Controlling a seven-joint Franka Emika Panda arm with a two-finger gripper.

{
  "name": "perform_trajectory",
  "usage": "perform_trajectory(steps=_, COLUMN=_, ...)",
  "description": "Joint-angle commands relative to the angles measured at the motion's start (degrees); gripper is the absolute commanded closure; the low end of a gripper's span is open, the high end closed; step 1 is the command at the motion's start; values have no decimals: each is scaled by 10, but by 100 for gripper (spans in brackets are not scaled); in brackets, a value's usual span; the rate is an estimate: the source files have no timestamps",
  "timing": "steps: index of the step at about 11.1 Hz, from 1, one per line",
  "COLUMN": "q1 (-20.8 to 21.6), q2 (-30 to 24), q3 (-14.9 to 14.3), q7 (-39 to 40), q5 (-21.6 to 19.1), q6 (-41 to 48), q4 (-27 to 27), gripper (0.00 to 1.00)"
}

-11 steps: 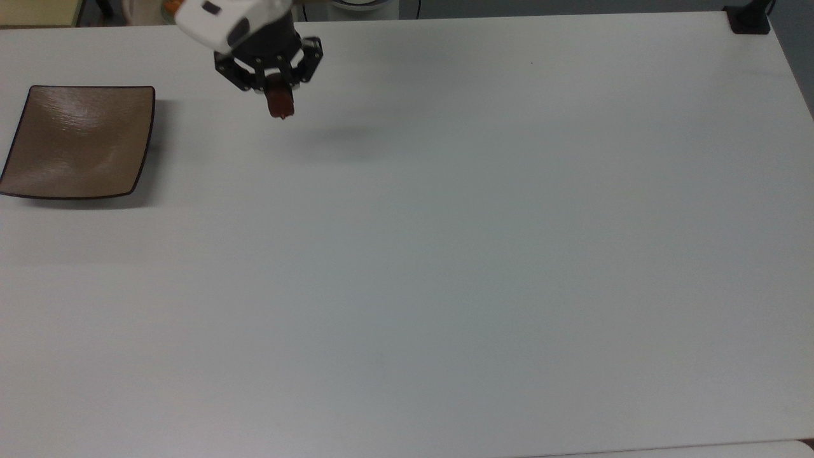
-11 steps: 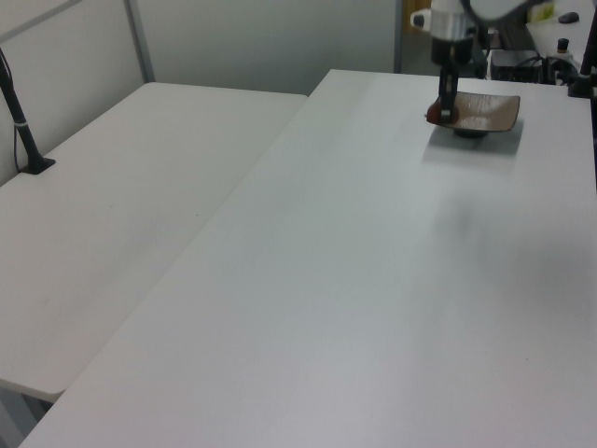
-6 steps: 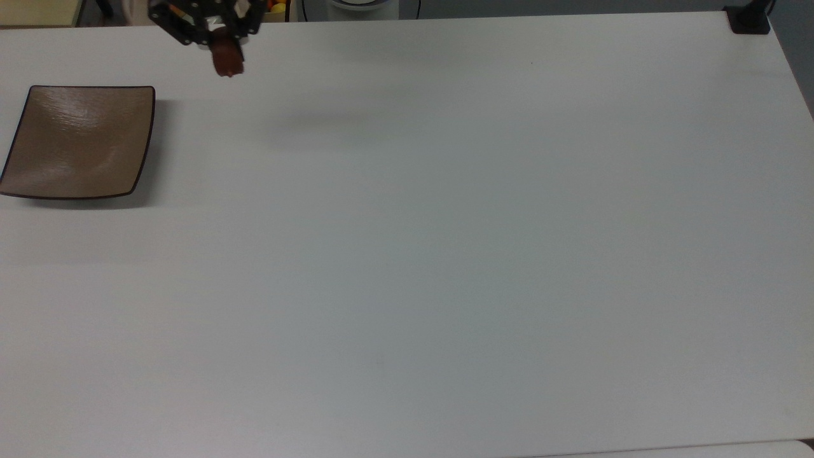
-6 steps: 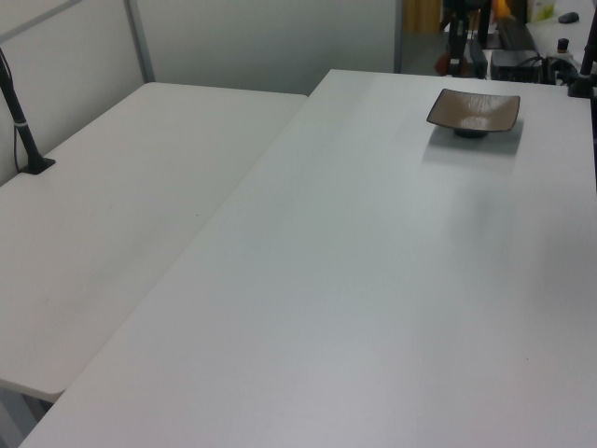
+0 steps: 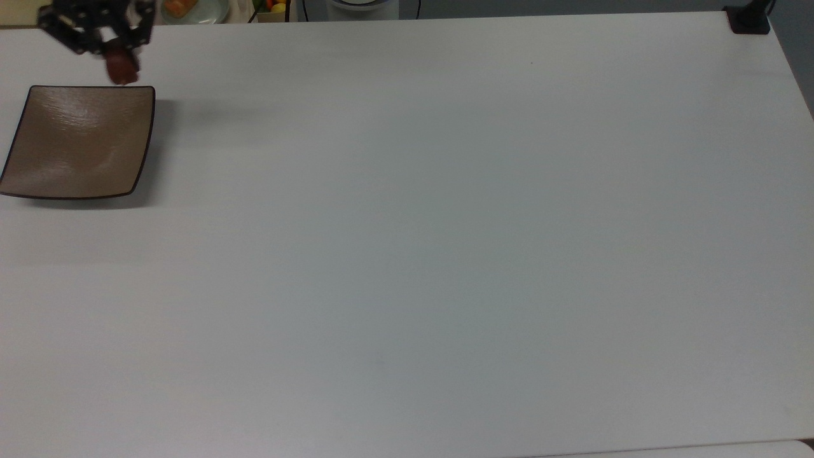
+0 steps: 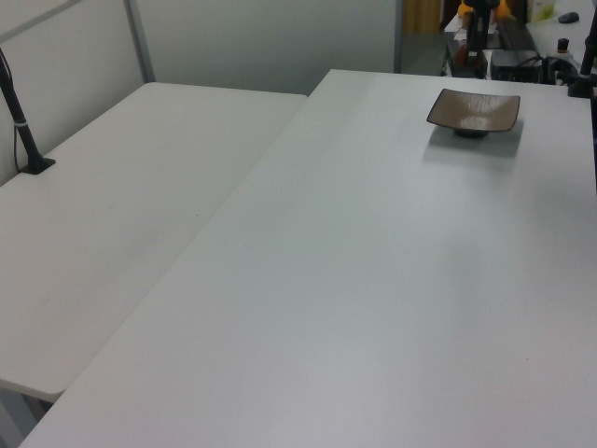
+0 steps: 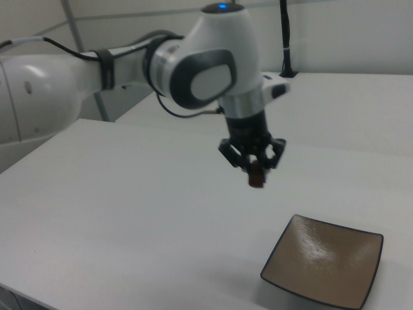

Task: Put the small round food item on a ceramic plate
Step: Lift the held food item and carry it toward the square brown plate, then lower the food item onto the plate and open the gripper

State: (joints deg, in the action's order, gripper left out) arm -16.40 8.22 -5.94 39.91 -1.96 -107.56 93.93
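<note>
While clamped on the small round food item (image 5: 121,67), gripper (image 7: 255,173) hangs above bare table (image 5: 445,254); ceramic plate (image 5: 79,141) nearby

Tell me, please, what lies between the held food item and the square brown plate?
Nothing: in the right view, bare white table and open air separate the food item, clamped in the tool, from the plate.

A wide white table (image 5: 445,254) takes up most of the room. A second white table (image 6: 121,205) stands pushed against its edge on the left view's left. A black post (image 6: 23,121) rises from a clamp on that second table. Pale wall panels (image 6: 270,42) run behind, split by a grey metal upright (image 6: 140,42). Soft, even light lies over everything.
</note>
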Motion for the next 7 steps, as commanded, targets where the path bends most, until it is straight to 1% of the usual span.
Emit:
perform_trajectory(steps=1, q1=-18, q2=53, q3=-20, q7=43, q5=-8, q6=-80, q4=-8, gripper=74)
perform_trajectory(steps=3, q1=-21, q2=86, q3=-28, q7=57, q5=-4, q6=-117, q4=-5, gripper=74)
perform_trajectory(steps=5, q1=-33, q2=113, q3=-29, q7=83, q5=-3, q6=-146, q4=-2, gripper=74)
perform_trajectory(steps=7, q1=-43, q2=132, q3=-32, q7=93, q5=-3, q6=-169, q4=13, gripper=74)
